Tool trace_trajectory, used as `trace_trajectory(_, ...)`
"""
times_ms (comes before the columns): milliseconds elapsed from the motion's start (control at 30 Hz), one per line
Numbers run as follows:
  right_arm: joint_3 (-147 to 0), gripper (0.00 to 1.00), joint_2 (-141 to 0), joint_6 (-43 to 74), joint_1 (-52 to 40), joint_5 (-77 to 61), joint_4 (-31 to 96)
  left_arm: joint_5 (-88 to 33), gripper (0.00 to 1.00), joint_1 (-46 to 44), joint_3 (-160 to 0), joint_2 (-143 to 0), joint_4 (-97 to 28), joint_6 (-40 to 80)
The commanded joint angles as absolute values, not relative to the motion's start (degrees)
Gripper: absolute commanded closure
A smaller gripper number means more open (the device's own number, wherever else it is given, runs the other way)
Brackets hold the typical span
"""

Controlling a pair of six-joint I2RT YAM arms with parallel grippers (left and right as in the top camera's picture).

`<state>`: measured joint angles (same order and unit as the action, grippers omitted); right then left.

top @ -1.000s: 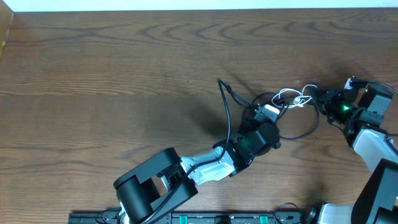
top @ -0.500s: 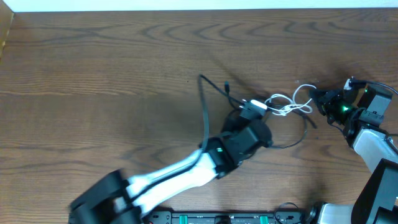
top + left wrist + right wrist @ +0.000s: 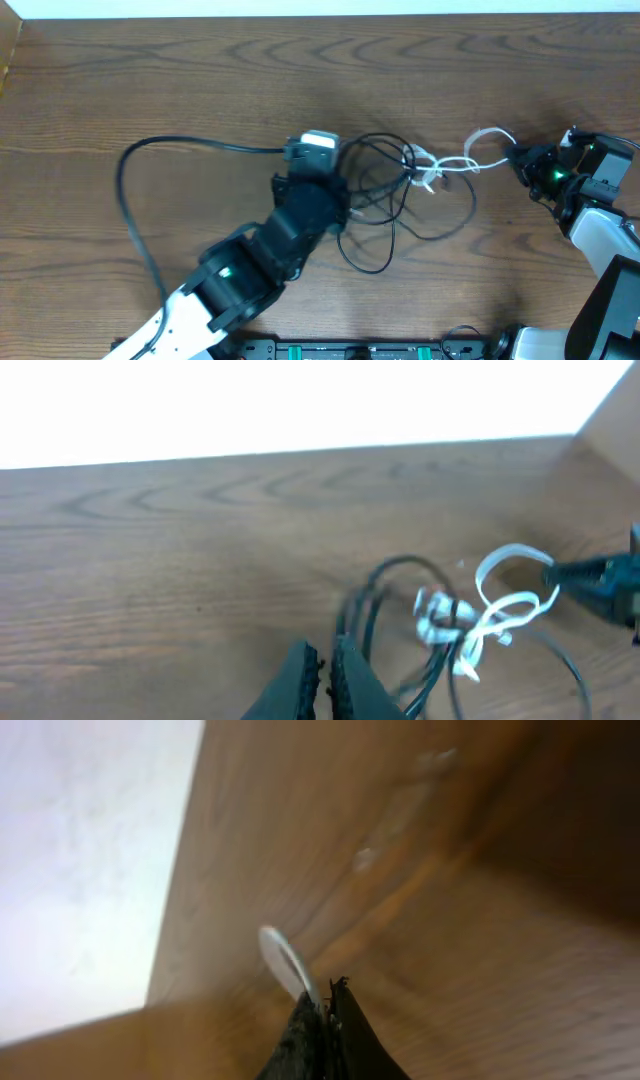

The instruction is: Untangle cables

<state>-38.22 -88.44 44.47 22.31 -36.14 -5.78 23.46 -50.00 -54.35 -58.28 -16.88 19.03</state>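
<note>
The cables lie mid-table. A knot of thin black cables (image 3: 385, 195) sits right of my left gripper (image 3: 312, 148), which is shut on one black cable (image 3: 200, 143) of the knot. The white cable (image 3: 455, 160) runs from the knot to my right gripper (image 3: 518, 157), shut on its looped end. In the left wrist view my left gripper (image 3: 326, 660) has its fingertips pressed together, with the black cables (image 3: 375, 600) and white cable (image 3: 495, 615) ahead. The right wrist view shows my right gripper (image 3: 328, 995) pinching the white cable (image 3: 283, 955).
The wooden table (image 3: 150, 70) stretches wide to the left and back. Its far edge meets a pale wall (image 3: 300, 405). The arc of the left arm's own camera cable curves down toward the left arm's base. The right arm (image 3: 600, 210) stands at the right edge.
My left gripper shut on a black cable and swept left. The knot shifted left and loosened, and the white cable stretched. The right gripper stayed put.
</note>
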Motion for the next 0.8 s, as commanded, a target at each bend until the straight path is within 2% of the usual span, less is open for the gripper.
trace_trajectory(0,-38.57,0.99,-88.25,43.27,22.94,-29.45,-4.29,25.39,0.92,-49.52,-54.72,-55.7,-17.34,18.44)
trace_trajectory(200,-38.57,0.87,-88.25,33.85,22.76,-39.48,-3.33,23.66,0.92,-49.52,-54.72,-57.12,-17.32,20.29)
trace_trajectory(233,-38.57,0.85,-88.25,33.56,22.41,-40.07,-2.37,19.55,0.59,-49.52,-54.72,-58.83,-17.28,20.67)
trace_trajectory(333,-38.57,0.8,-88.25,33.5,21.91,-40.01,-0.62,14.31,0.2,-49.52,-54.72,-62.37,-17.06,20.71)
trace_trajectory(467,-38.57,0.73,-88.25,33.52,21.65,-39.99,0.73,8.78,0.12,-49.52,-54.72,-68.53,-14.79,27.92)
trace_trajectory(600,-38.57,0.61,-88.25,33.5,21.65,-39.27,3.11,8.1,0.09,-49.52,-54.72,-76.42,-13.65,50.76)
trace_trajectory(767,-38.57,0.54,-88.25,32.01,21.65,-37.04,6.76,5.3,0.07,-49.87,-54.72,-84.36,-10.74,80.58)
